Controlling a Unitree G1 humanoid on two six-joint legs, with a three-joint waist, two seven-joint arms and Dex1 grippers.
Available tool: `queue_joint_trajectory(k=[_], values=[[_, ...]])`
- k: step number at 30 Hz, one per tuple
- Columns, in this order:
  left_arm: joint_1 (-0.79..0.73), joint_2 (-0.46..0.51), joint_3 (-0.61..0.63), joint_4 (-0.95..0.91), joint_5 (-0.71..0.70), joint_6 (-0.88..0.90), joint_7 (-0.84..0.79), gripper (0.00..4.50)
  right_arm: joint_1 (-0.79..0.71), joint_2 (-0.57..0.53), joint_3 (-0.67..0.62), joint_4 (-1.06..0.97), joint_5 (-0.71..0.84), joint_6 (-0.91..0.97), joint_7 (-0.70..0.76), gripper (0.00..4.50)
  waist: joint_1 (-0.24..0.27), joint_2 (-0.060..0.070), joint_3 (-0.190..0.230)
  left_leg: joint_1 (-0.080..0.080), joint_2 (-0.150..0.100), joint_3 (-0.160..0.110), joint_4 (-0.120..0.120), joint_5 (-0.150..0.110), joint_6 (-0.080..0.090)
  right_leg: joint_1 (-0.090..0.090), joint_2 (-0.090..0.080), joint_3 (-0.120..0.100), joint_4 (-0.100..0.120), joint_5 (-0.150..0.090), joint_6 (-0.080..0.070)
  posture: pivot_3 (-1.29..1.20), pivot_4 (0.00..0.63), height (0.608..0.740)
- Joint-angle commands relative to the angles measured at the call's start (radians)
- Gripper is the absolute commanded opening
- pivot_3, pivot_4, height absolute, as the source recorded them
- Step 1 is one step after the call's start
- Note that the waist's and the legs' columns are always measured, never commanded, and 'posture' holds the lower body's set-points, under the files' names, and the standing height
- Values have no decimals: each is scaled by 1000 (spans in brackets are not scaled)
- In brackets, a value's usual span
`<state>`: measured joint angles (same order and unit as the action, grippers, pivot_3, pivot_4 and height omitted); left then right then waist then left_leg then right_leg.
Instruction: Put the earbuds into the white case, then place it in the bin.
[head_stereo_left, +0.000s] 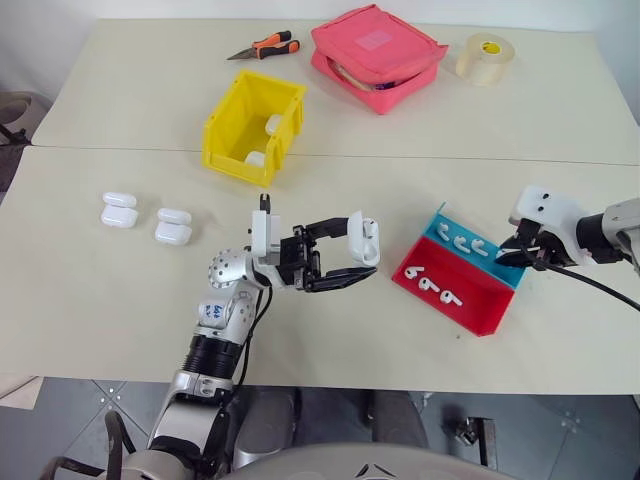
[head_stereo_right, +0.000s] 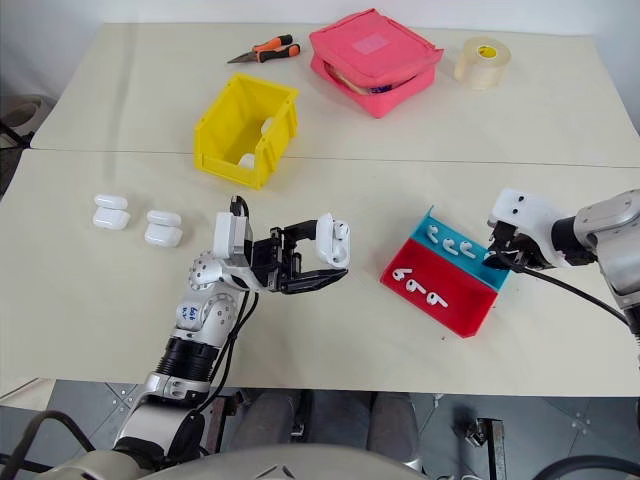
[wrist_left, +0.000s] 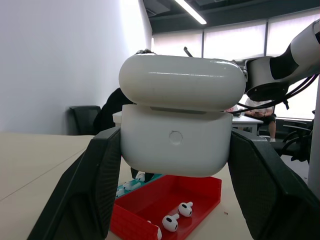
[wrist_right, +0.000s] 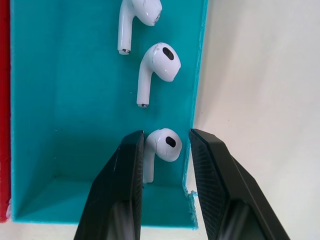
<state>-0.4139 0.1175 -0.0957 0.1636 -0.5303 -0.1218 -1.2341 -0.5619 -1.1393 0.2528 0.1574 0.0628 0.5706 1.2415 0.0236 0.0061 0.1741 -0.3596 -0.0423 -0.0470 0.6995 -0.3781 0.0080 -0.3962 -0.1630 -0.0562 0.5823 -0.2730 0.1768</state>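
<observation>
Above the surface (head_stereo_left: 120, 290), we hold the white case (head_stereo_left: 365, 238) clamped in our left pincer (head_stereo_left: 345, 255), pointing rightward. Our right pincer (wrist_right: 165, 160) angles down into the tray's blue half (wrist_right: 65, 115), fingers narrowly flanking one of the earbuds (wrist_right: 165, 145), not visibly gripping.

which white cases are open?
The white case clamped in the left gripper, lid lifted. The two on the table are open too.
</observation>
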Motion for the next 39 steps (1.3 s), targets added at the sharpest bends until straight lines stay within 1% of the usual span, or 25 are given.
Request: queue_joint_trajectory(k=[1, 6, 9, 11, 14, 17, 18, 21, 23, 24, 27, 30, 34, 39], values=[[1, 1, 3, -45, -9, -9, 4, 2812, 13, 3, 3, -4, -26, -5, 13, 906, 0, 0, 0, 0, 0, 0, 0, 0, 0, 0, 0, 0, 0, 0, 0, 0, 150, 740], [-9, 2, 0, -42, -9, -4, 1, 2812, 22, 5, -33, -59, -5, 34, 8, 906, 0, 0, 0, 0, 0, 0, 0, 0, 0, 0, 0, 0, 0, 0, 0, 0, 150, 740], [-15, 0, -7, -39, -10, 3, -3, 2812, 52, -11, -91, -117, 22, 67, -7, 906, 2, 0, 0, 0, 0, 0, 0, 0, 0, 0, 0, 0, 0, 0, 0, 0, 150, 740], [-17, 1, -7, -40, -14, 9, -8, 2812, 74, -18, -140, -166, 46, 104, -23, 906, 2, 0, 0, 0, 0, 0, 0, 0, 0, 0, 0, 0, 0, 0, 0, 0, 150, 740], [-30, -5, -9, -34, -18, 20, -10, 2812, 138, 0, -306, -276, 145, 184, -55, 906, 4, 0, 0, -1, 0, 0, 0, 0, 0, 0, 0, -1, 0, 0, 0, 0, 150, 740], [-44, -9, -7, -29, -24, 36, -13, 2812, 213, 104, -507, -401, 277, 195, -107, 906, 4, 0, 0, -1, 0, -1, 0, 0, 0, 0, 0, -2, 0, 0, 0, 0, 150, 740], [-47, -9, -7, -27, -25, 42, -15, 2812, 240, 160, -575, -446, 331, 199, -130, 906, 4, 0, 0, -1, 0, -1, 0, 0, -1, 0, 0, -2, 1, 0, 0, 0, 150, 740], [-52, -2, 1, -29, -36, 62, -24, 2812, 301, 274, -678, -545, 426, 202, -188, 906, 5, 0, 0, -1, 0, -1, 1, 0, -1, 0, 0, -3, 1, 0, 0, 0, 150, 740], [-60, -1, 2, -28, -42, 90, -20, 2812, 363, 362, -716, -618, 487, 169, -222, 906, 6, 0, 0, -1, 0, -1, 1, 0, -1, 0, 0, -3, 1, 0, 0, 0, 150, 740], [-71, -8, -3, -21, -36, 99, -13, 2812, 387, 458, -745, -669, 574, 144, -258, 906, 5, 0, 0, -1, 0, -2, 1, 0, -1, 0, 0, -3, 1, 0, 0, 0, 150, 740], [-97, 6, 14, -15, -44, 135, -10, 2812, 406, 668, -734, -794, 751, 135, -409, 906, 2, 0, 0, 0, 0, -2, 0, 0, -1, 0, 0, -3, 2, 0, 0, 0, 150, 740], [-125, 18, 29, -1, -48, 163, -9, 2812, 431, 810, -650, -862, 819, 109, -509, 906, -2, 0, 0, 0, 1, -3, 1, 1, -2, 0, 1, -3, 3, 0, 0, 0, 150, 740], [-150, 10, 39, 13, -43, 173, -1, 2812, 473, 892, -527, -891, 817, 59, -565, 906, -3, 1, 0, 2, 0, -5, -1, 1, -3, 0, 1, -2, 4, 0, 0, 0, 150, 740], [-142, 4, 34, -1, -40, 187, 3, 2812, 489, 935, -435, -873, 786, -11, -582, 906, -3, 1, 0, 2, -1, -4, -1, 1, -2, 0, 1, -2, 5, 0, 0, 0, 150, 740]])
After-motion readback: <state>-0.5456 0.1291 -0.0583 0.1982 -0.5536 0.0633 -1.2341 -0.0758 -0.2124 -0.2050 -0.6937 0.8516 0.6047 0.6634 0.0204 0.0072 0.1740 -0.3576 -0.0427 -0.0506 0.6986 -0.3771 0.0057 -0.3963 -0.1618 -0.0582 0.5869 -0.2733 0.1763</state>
